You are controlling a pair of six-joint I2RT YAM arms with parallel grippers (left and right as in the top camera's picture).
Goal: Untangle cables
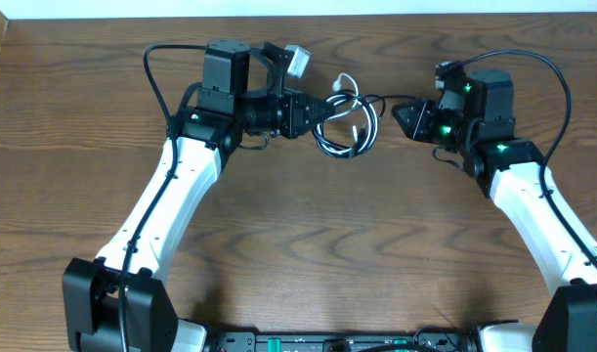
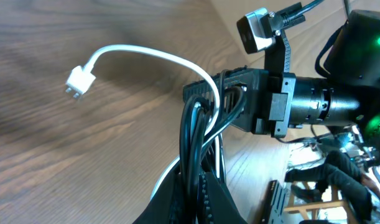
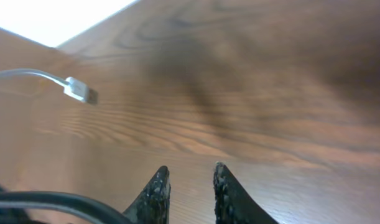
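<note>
Wide wood-grain counter (image 1: 298, 244) spreads open between the arms toward the near edge; a pale strip borders its far edge. Above the counter, the cables (image 1: 347, 122) hang as a small coil of black and white loops. The left end effector (image 1: 315, 110) is clamped on the bundle, and a white plug (image 2: 78, 82) arcs free. The right end effector (image 3: 188, 180) waits just beside, fingers narrowly apart, gripping nothing.
</note>
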